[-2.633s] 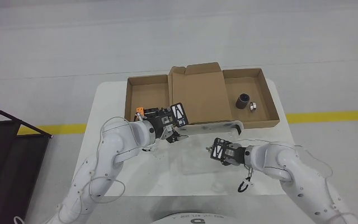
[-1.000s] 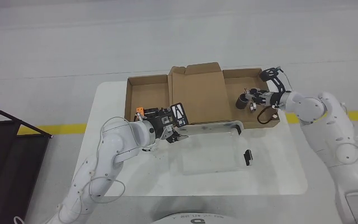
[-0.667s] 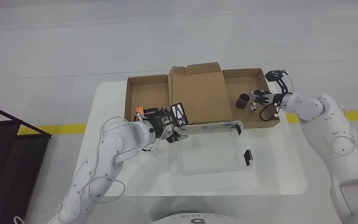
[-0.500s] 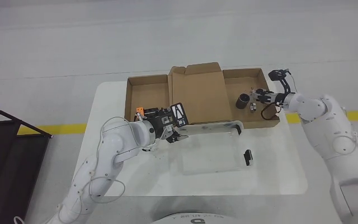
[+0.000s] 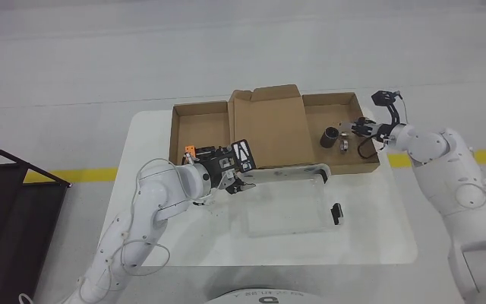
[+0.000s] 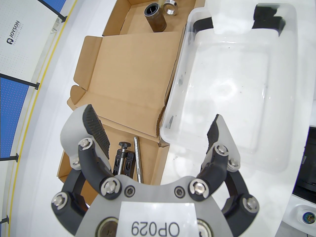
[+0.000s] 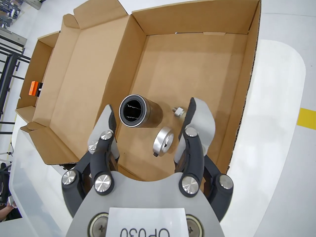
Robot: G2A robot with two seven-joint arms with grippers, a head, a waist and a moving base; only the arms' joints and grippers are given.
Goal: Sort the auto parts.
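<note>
A cardboard box (image 5: 269,125) has three compartments. In its right compartment lie a dark cylinder (image 5: 329,137) (image 7: 139,113), a silver ring (image 5: 343,144) (image 7: 163,143) and a small bolt (image 7: 179,110). My right gripper (image 5: 357,129) (image 7: 150,109) hangs open just above them, near the box's right wall. The left compartment holds a black clamp (image 6: 122,159), a thin metal rod (image 6: 137,156) and an orange piece (image 7: 34,88). My left gripper (image 5: 237,181) (image 6: 153,117) is open over the near corner of the clear plastic bin (image 5: 285,201) (image 6: 232,87), with nothing in it.
Black patches are stuck on the bin's right end wall. The box's middle section (image 6: 130,75) is a flat cardboard flap. White table (image 5: 380,228) stretches to the right and front of the bin.
My right arm swung from above the bin's right end to the box's right compartment, then drew back slightly towards the right wall. The left arm stayed still.
</note>
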